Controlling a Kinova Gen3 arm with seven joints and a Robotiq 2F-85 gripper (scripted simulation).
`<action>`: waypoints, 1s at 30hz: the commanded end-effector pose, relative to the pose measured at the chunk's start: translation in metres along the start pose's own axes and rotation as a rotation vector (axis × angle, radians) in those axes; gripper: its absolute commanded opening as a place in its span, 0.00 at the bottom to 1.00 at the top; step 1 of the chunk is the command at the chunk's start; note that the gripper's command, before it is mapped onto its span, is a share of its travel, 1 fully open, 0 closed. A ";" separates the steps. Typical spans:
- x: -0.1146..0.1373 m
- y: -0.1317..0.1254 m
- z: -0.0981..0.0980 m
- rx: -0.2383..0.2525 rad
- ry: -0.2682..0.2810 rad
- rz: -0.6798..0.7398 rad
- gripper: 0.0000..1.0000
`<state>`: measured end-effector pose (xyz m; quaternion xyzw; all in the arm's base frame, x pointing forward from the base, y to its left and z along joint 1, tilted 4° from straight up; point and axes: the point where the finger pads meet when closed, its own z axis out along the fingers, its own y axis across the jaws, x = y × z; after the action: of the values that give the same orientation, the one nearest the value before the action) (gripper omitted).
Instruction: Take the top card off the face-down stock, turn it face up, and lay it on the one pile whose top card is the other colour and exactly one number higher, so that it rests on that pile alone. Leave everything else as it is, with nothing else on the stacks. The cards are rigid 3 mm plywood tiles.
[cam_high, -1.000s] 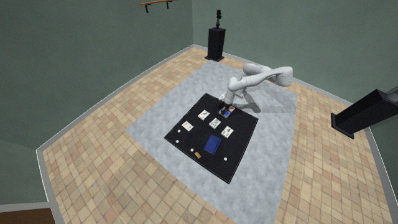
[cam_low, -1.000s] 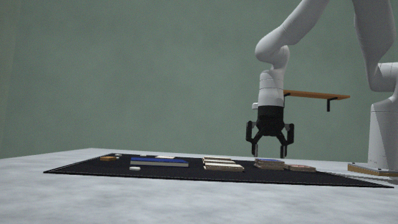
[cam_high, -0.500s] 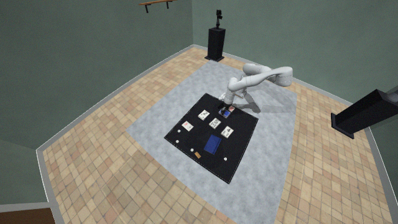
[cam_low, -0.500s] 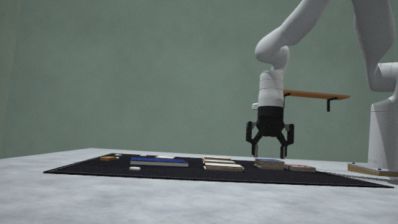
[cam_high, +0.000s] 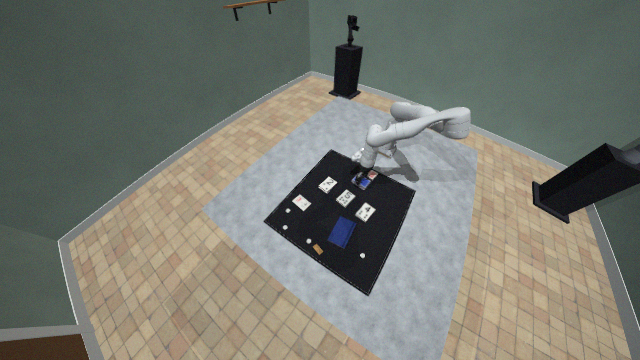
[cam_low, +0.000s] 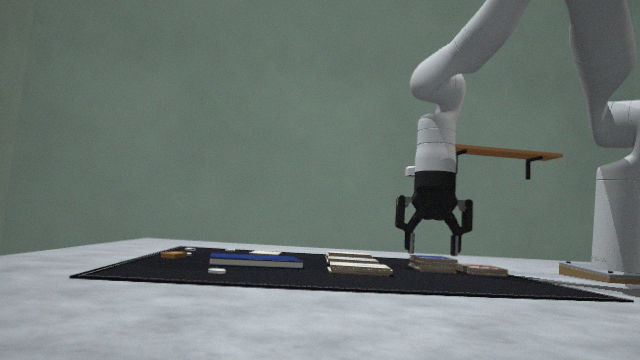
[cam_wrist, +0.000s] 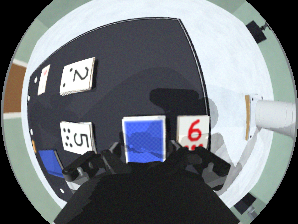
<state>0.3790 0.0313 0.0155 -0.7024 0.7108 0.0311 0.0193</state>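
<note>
On the black mat (cam_low: 280, 279) nothing had yet been lifted: the open, empty gripper (cam_low: 433, 246) hung just above the blue-backed stock (cam_wrist: 144, 139), its top card unturned and unplaced.

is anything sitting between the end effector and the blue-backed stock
Nothing visible. The open end effector hangs right above the stock, fingers apart, with only air between them. The red 6 card lies beside the stock, not on it.
</note>
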 end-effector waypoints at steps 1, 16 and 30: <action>0.000 0.000 0.000 0.001 0.000 0.000 0.85; 0.000 0.000 0.002 0.001 0.000 0.000 0.85; 0.000 0.000 0.002 0.001 0.000 0.000 0.73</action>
<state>0.3787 0.0313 0.0132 -0.7023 0.7109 0.0313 0.0188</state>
